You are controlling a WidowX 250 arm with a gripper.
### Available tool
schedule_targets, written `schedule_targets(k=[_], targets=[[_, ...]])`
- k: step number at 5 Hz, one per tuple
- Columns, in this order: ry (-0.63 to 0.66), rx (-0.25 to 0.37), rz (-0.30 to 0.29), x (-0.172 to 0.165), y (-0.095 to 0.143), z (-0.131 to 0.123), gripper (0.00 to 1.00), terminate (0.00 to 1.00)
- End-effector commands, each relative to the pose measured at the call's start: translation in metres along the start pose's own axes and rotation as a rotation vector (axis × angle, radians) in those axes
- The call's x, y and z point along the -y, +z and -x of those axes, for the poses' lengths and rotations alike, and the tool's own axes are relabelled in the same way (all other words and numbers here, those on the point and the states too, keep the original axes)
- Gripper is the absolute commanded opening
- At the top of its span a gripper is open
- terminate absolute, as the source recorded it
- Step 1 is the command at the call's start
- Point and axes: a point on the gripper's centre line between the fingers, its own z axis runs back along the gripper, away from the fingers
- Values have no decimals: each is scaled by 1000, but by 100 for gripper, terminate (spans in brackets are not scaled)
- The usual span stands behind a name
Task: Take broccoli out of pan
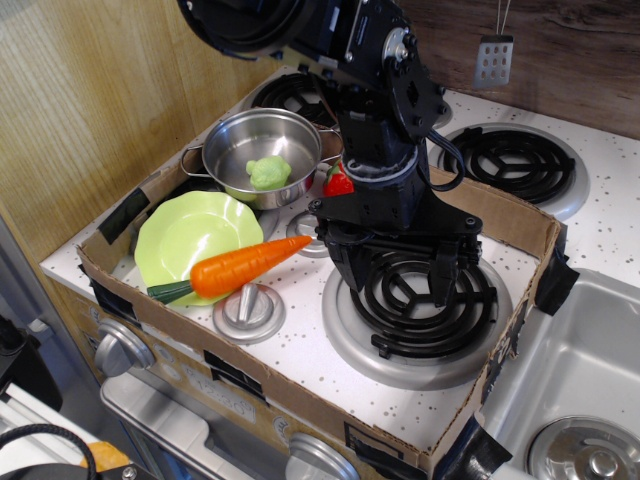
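The white speckled toy stove-top bench (300,370) is ringed by a low brown cardboard wall (505,215) taped with black at the corners. The black robot arm (375,110) reaches down from the top of the view over the front coil burner (425,300). Its end effector (395,265) hangs just above that burner with its two black fingers pointing down and parted, holding nothing.

To the left and behind stands the shiny round stainless-steel pan (262,155) with straight sides and small loop handles. In front of it lies a light-green scalloped plate (190,235), and an orange plastic carrot (245,268) with a dark green top rests across the plate's right edge.

The small pale-green lumpy broccoli (268,172) sits inside the pan on its bottom. A red toy strawberry (339,182) peeks out between the pan and the arm.
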Motion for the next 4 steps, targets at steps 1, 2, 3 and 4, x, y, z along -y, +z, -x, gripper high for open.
schedule_targets(k=[1,2,3,4], targets=[[0,0,0,0,0,0,100,0],[1,11,5,-7,8,-2,100,0],[-7,-30,-34,-17,28,-12,100,0],[-101,-51,-113,-40,48,-28,100,0]])
